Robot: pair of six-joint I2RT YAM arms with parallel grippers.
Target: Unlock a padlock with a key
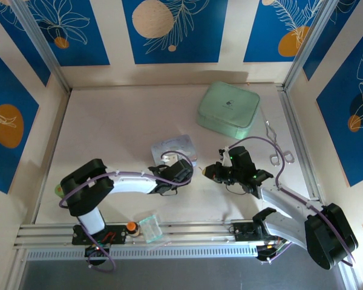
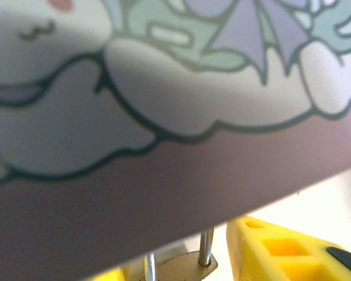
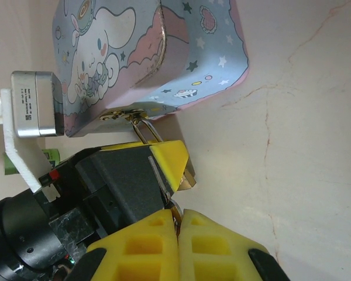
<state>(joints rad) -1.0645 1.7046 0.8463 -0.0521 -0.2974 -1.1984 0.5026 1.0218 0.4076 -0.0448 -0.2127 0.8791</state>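
— The padlock [image 2: 181,268] hangs, apparently locked, on the tin's [image 3: 134,64] hasp, between the left gripper's [image 1: 192,171] jaws. Whether they are clamped is unclear.
— And the key [image 3: 175,209]?
— Pinched in the tightly closed right gripper [image 3: 178,225], just beside the padlock, seemingly not inserted. Turning remains.

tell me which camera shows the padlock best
Right wrist: the padlock shows its shackle hooked at the tin's clasp, body partly hidden. Left wrist catches the shackle legs and body top at the frame's bottom edge. Top external: a speck.
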